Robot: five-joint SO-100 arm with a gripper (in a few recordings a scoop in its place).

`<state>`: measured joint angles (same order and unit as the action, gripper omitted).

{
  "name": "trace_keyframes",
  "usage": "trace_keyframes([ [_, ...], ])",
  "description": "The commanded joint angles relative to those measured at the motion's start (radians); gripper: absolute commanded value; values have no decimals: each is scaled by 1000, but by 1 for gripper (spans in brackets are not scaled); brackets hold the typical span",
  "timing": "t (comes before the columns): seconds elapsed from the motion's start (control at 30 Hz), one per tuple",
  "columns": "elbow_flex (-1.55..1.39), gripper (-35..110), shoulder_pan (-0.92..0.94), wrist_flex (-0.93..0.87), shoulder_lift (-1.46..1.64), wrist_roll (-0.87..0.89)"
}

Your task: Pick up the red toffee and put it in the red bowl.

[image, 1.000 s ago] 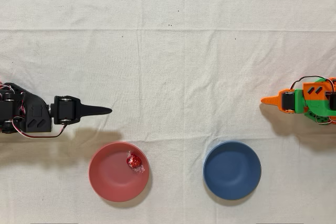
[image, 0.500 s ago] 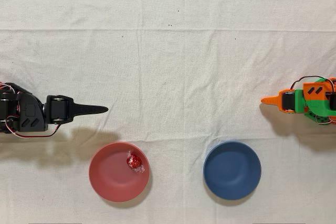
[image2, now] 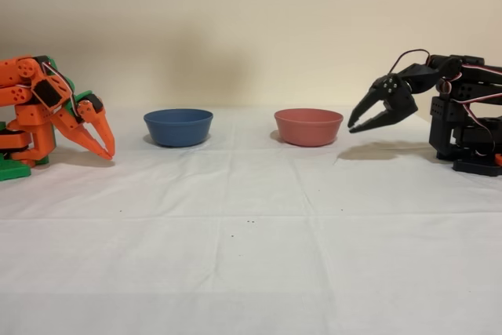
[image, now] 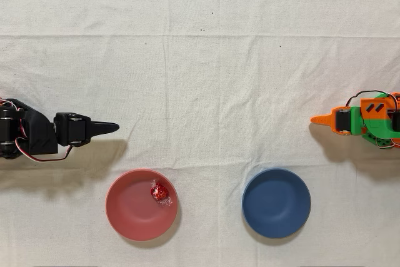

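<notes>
A cloth-covered counter (image: 206,60) carries two arms and two bowls. The black arm (image2: 463,115) is folded at the right of the fixed view, its jaws (image2: 358,125) parted, empty and raised off the cloth beside the red bowl (image: 141,204). The idle orange arm (image2: 47,111) stands opposite, near the blue bowl (image: 276,202). The red toffee (image: 160,192) lies inside the red bowl, toward its rim.

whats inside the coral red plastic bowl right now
In the overhead view the round coral-red plastic bowl holds one small candy in shiny red foil, lying near its upper right rim. In the fixed view, the bowl's wall hides the candy.
</notes>
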<state>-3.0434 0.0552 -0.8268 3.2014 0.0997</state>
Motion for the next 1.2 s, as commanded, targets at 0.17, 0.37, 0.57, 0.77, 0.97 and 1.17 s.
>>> trace_keyframes([
  [0.17, -20, 1, 5, -58, 15, -14],
  [0.37, -20, 1, 5, -58, 15, -14],
  [0.57, -20, 1, 5, -58, 15, -14],
  [0.77, -20, 1, 5, -57, 15, -14],
  [0.97, -20, 1, 5, -57, 15, -14],
  [1.17, -20, 1, 5, -57, 15, -14],
])
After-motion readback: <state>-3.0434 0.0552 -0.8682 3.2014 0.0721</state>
